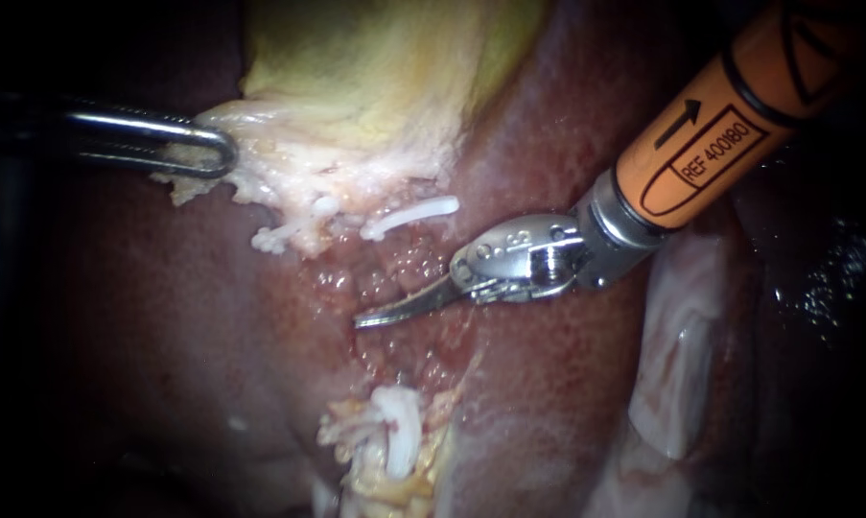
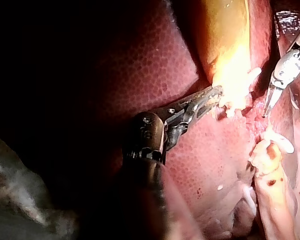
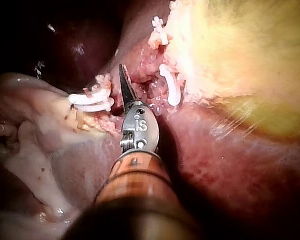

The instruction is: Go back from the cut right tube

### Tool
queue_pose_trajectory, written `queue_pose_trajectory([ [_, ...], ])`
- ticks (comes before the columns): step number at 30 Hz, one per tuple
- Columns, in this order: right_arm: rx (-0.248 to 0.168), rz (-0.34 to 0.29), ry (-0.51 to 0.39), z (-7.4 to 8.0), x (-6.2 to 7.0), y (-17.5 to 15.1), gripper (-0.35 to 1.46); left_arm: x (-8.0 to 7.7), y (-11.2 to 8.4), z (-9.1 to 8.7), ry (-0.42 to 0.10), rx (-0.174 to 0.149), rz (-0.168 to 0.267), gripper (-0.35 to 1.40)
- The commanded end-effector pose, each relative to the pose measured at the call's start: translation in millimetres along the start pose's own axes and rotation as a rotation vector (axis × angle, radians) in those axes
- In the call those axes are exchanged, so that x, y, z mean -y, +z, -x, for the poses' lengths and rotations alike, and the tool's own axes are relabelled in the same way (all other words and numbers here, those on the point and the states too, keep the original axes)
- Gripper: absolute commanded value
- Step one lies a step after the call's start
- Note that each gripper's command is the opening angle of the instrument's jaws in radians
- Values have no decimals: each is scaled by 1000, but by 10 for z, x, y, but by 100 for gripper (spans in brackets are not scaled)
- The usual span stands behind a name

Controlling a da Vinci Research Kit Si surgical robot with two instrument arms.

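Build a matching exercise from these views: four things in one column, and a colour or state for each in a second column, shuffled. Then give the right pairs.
Column one:
1. left instrument
2. right instrument
3. gallbladder
4. liver

Column two:
A. dark red
B. jaws shut, holding nothing
C. yellowish
D. jaws shut on the gallbladder's pale edge

Pairs: 1-D, 2-B, 3-C, 4-A
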Motion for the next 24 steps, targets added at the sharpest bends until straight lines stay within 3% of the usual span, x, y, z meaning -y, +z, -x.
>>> queue_pose_trajectory([
  [1, 1, -2, -1, 0, 0, 0, -35, 0, 0, 0, 0, 0, 1, -35],
  [2, -3, -2, 17, 0, 0, 0, -35, 0, 0, 0, 0, 0, 1, -35],
  [5, -33, 1, 44, -1, 2, 1, 59, 0, 0, 0, 0, 0, 1, -35],
  [8, -61, 52, 49, -2, 5, 3, 106, 0, -1, 0, 0, 0, 1, -35],
  [16, -64, 126, 80, 0, 12, 3, 128, 1, -1, 0, 0, 0, 1, -35],
  [18, -68, 226, 99, 3, 20, -1, 143, 1, -2, 0, 0, 0, 1, -35],
  [21, -71, 379, 130, 8, 36, -14, 145, 1, -3, 0, 0, 1, 2, -35],
  [24, -64, 459, 133, 14, 54, -33, 145, 1, -3, 0, 0, 1, 2, -35],
])
